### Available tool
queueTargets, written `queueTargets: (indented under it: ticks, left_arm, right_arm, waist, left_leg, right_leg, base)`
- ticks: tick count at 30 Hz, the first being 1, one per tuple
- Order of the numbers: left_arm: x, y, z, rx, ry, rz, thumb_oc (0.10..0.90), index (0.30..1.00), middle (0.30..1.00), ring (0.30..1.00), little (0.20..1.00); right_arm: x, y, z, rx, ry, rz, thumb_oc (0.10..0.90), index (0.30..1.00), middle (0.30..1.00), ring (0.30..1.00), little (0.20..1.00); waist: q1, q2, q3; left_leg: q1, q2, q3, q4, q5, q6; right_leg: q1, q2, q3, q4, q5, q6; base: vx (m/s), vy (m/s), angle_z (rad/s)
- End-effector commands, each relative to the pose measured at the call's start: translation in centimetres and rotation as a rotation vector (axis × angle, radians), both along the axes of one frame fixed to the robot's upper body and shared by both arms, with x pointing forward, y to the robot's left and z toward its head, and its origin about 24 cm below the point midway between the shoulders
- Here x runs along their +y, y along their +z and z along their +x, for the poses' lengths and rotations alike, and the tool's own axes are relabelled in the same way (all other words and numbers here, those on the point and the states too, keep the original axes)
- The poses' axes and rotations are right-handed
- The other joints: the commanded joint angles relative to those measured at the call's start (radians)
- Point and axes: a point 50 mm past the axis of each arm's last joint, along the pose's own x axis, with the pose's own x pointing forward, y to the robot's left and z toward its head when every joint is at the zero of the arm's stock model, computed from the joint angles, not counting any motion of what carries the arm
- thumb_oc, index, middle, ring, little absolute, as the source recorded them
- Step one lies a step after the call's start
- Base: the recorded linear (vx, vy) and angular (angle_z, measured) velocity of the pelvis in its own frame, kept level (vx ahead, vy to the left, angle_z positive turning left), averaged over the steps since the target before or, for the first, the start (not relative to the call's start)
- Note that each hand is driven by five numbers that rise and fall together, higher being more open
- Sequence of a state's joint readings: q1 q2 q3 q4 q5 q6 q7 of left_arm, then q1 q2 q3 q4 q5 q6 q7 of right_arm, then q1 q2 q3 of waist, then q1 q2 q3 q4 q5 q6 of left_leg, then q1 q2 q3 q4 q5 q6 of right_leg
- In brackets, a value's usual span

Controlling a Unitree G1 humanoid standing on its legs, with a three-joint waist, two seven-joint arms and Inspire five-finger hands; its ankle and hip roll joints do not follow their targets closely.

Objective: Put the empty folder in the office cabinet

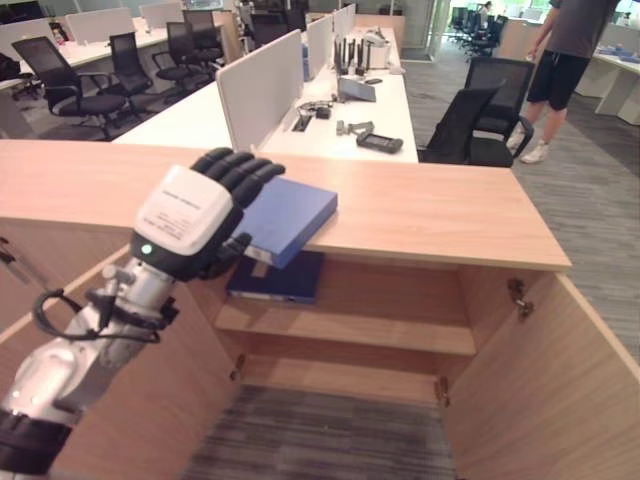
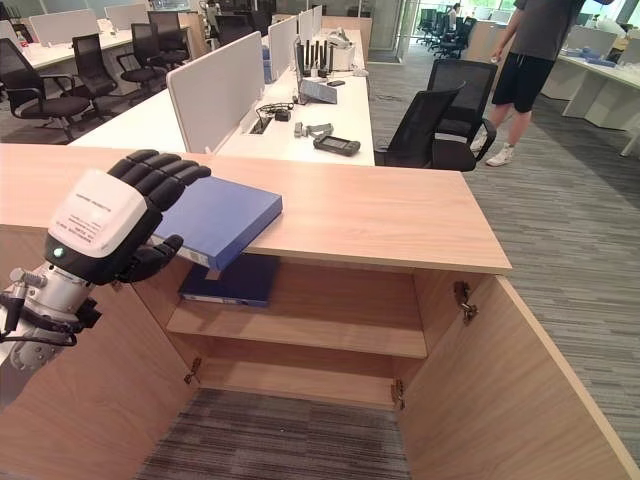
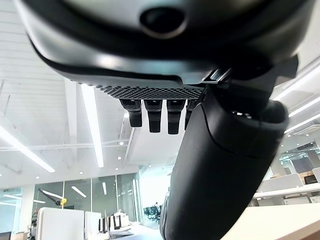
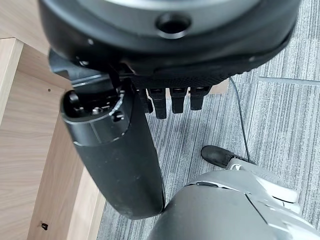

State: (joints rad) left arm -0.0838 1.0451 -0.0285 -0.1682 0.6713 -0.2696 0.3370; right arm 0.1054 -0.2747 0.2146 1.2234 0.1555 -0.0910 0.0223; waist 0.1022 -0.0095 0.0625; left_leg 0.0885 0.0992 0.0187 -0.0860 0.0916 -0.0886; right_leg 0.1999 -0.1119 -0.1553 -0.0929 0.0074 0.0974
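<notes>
I see folder (image 1: pixel 287 218) on cabinet top (image 1: pixel 420 205), overhanging front edge | second folder (image 1: pixel 277 279) below on upper shelf (image 1: pixel 380 330) | left hand (image 1: pixel 200 215) at folder's left | desks (image 1: pixel 290 115) behind.

No readable text anywhere. White plate on back of left hand (image 1: pixel 185 215) has small print, too small to read. Pale label on blue folder (image 2: pixel 222 218) spine: can't make out.

Grey carpet floor (image 1: pixel 600 200), white desks (image 1: pixel 180 115) with dividers (image 1: pixel 260 85), black office chairs (image 1: pixel 480 120)
</notes>
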Motion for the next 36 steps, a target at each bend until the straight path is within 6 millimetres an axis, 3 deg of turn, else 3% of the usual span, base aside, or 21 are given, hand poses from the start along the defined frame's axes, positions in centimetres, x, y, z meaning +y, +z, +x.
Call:
queueTargets:
  ticks: [1,14,22,36]
  left_arm:
    - [0.6,7.1,-0.7,-0.296,-0.007,-0.052,0.800,0.900,0.900,0.900,0.900]
    - [1.6,5.4,-0.8,-0.219,0.036,-0.114,0.800,0.900,0.900,0.900,0.900]
    - [1.9,4.2,0.2,-0.148,0.066,-0.094,0.800,0.900,0.900,0.900,0.900]
    - [2.4,4.2,2.5,-0.117,0.122,-0.028,0.800,0.900,0.900,0.900,0.900]
  right_arm:
    - [-1.6,0.4,1.0,0.014,0.070,-0.061,0.800,0.900,0.900,0.900,0.900]
    - [-1.9,0.5,1.1,0.022,0.077,-0.073,0.800,0.900,0.900,0.900,0.900]
    - [-2.1,0.6,1.2,0.020,0.073,-0.080,0.800,0.900,0.900,0.900,0.900]
    - [-2.9,0.7,0.6,0.048,0.064,-0.104,0.800,0.900,0.900,0.900,0.900]
  waist:
    - [0.009,0.025,0.014]
    - [0.018,0.023,0.017]
    - [0.008,0.025,0.018]
    - [-0.025,0.032,0.013]
  left_leg:
    - [0.080,0.062,-0.001,-0.001,-0.126,-0.046]
    - [0.086,0.062,-0.008,-0.001,-0.138,-0.045]
    - [0.089,0.063,-0.005,-0.001,-0.140,-0.045]
    - [0.095,0.067,0.008,-0.001,-0.142,-0.049]
  right_leg:
    - [-0.008,-0.078,-0.036,0.062,-0.068,0.081]
    - [0.007,-0.077,-0.041,0.060,-0.082,0.079]
    - [0.005,-0.077,-0.039,0.063,-0.083,0.080]
    - [0.000,-0.075,-0.026,0.057,-0.081,0.082]
  base:
    - [-0.04,0.007,-0.02]
    - [0.01,0.001,0.01]
    - [0.00,0.000,0.00]
    - [0.00,0.000,-0.01]
